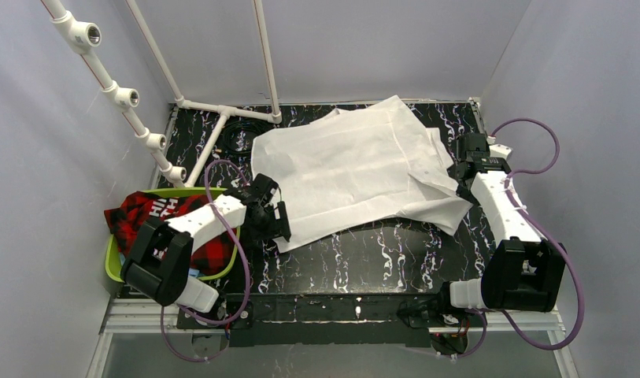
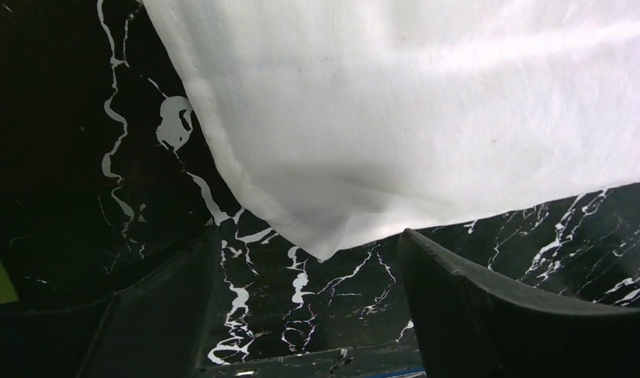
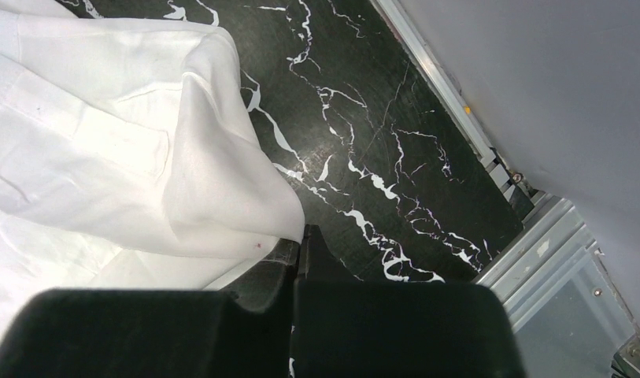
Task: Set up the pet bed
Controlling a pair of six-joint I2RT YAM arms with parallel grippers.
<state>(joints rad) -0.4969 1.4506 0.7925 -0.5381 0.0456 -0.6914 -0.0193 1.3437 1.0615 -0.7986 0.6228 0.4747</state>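
Note:
A large white sheet lies spread and creased over the black marbled table. My left gripper stands open at the sheet's near left corner. In the left wrist view that corner points down between the two dark fingers without touching them. My right gripper is at the sheet's right edge, shut, with a raised fold of sheet pinched at its fingertips. I make out no pet bed as such.
A green basket holding a red plaid cloth sits at the table's left edge, under my left arm. A white pipe frame rises at the back left, beside a coiled black cable. Grey walls close in on three sides.

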